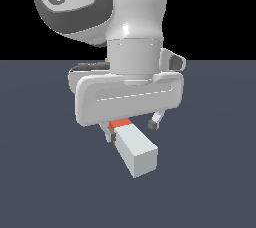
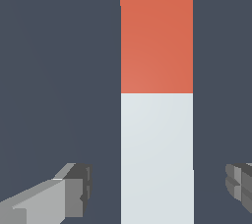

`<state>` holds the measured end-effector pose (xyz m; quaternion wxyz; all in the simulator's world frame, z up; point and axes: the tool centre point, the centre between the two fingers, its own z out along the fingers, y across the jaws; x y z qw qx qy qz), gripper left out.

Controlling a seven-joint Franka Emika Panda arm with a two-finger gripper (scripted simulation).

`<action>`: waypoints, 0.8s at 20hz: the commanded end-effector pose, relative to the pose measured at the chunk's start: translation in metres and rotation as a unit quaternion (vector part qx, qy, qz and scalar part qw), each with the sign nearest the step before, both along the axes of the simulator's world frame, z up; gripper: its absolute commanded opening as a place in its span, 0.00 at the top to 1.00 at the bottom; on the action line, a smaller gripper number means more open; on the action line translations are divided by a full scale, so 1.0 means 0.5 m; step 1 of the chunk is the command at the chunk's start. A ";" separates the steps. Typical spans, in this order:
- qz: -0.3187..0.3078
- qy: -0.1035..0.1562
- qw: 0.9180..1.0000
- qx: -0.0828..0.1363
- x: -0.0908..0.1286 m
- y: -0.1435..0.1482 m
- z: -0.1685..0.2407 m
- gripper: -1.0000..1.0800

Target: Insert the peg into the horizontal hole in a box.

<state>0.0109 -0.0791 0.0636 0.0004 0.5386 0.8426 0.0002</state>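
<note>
In the exterior view, one dark fingertip (image 1: 108, 136) is seen on that view's left, close against the peg (image 1: 135, 150), while the other fingertip stands clear of it on that view's right. The hand (image 1: 132, 129) is lowered over the bar, and its fingers are spread apart, one on each side, with nothing clamped. In the wrist view, gaps of dark worktop (image 2: 59, 70) are shown between the peg (image 2: 156, 134) and both fingers. The peg is laid flat on the worktop directly beneath the hand, its red-orange end tucked under the palm and its pale end reaching outward. Neither box nor hole is shown in either view. The task is judged to be at its start: grasping, lifting, aligning and inserting are all left.
</note>
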 end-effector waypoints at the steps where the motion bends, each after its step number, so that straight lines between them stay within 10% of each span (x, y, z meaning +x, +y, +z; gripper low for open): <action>1: 0.001 0.001 1.000 0.000 -0.001 0.001 -0.022 0.04; 11: 0.002 0.000 1.000 0.000 0.001 0.000 -0.080 0.04; 12: 0.002 0.000 1.000 0.000 0.001 0.000 -0.080 1.00; 16: 0.002 0.000 1.000 0.000 0.001 0.000 -0.080 1.00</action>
